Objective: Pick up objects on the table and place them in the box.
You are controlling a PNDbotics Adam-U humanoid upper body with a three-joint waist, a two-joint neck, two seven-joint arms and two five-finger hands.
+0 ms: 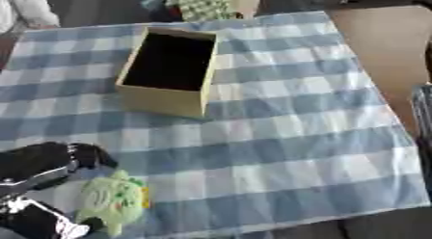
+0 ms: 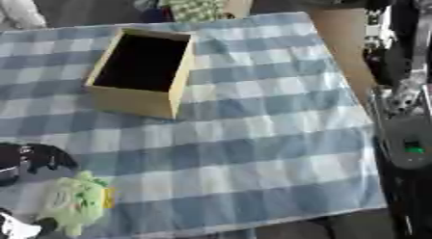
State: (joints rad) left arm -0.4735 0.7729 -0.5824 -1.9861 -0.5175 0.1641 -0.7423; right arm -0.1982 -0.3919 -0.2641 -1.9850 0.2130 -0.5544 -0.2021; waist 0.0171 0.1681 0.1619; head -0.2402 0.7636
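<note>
An open cardboard box [image 1: 165,102] with a dark inside stands on the far left part of the table. A light green plush toy [image 1: 114,199] with a bit of yellow lies near the front left corner. My left hand [image 1: 52,160], black, sits just left of and above the toy, close to its top edge; whether it touches the toy is unclear. A black and white part of the same arm [image 1: 33,219] shows below it, at the toy's lower left. My right hand shows at the upper right edge of the right eye view.
A blue and white checked cloth [image 1: 278,137] covers the table. Bare brown tabletop [image 1: 380,45] lies to the right of it. My right arm's dark and silver hardware [image 2: 407,117] stands along the right edge. Patterned fabric [image 1: 198,4] lies beyond the far edge.
</note>
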